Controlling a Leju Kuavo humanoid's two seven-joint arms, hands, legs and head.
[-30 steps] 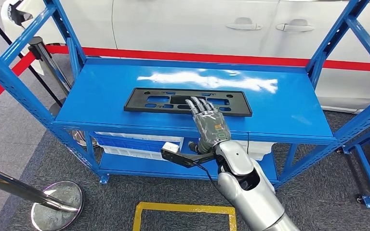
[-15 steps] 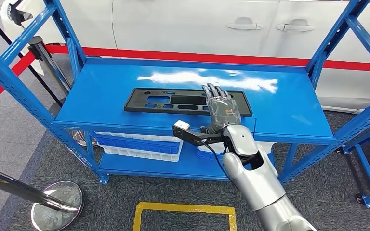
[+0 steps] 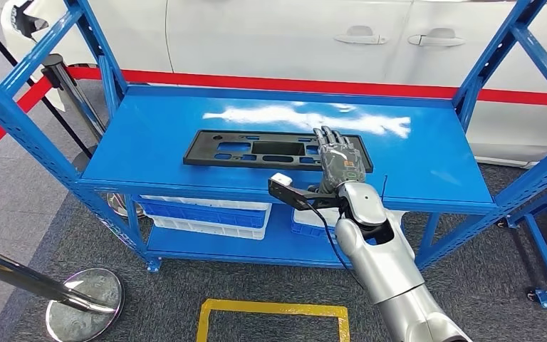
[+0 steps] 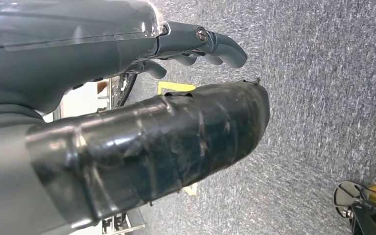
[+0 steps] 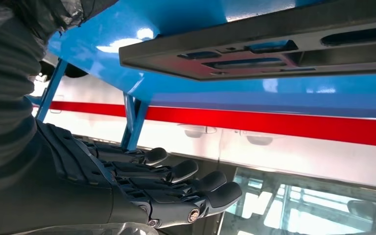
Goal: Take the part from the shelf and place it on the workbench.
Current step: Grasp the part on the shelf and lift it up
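A flat black plastic part [image 3: 256,149] with several cut-outs lies on the top board of the blue shelf [image 3: 427,164]. My right hand [image 3: 340,162] hovers over the part's right end, fingers stretched out flat and holding nothing. In the right wrist view a gap shows between the hand [image 5: 142,191] and the part [image 5: 274,54]. My left hand [image 4: 142,98] hangs over the grey carpet with loosely bent fingers [image 4: 215,46] and nothing in it.
Blue shelf posts [image 3: 502,43] rise at both sides. Blue and white bins [image 3: 206,214] sit on the lower board. A white car [image 3: 292,35] stands behind a red barrier belt. A stanchion base [image 3: 84,305] and a yellow floor marking [image 3: 271,310] lie near me.
My right hand has moved to the right and farther over the shelf, from the part's middle to its right end. The part has stayed put.
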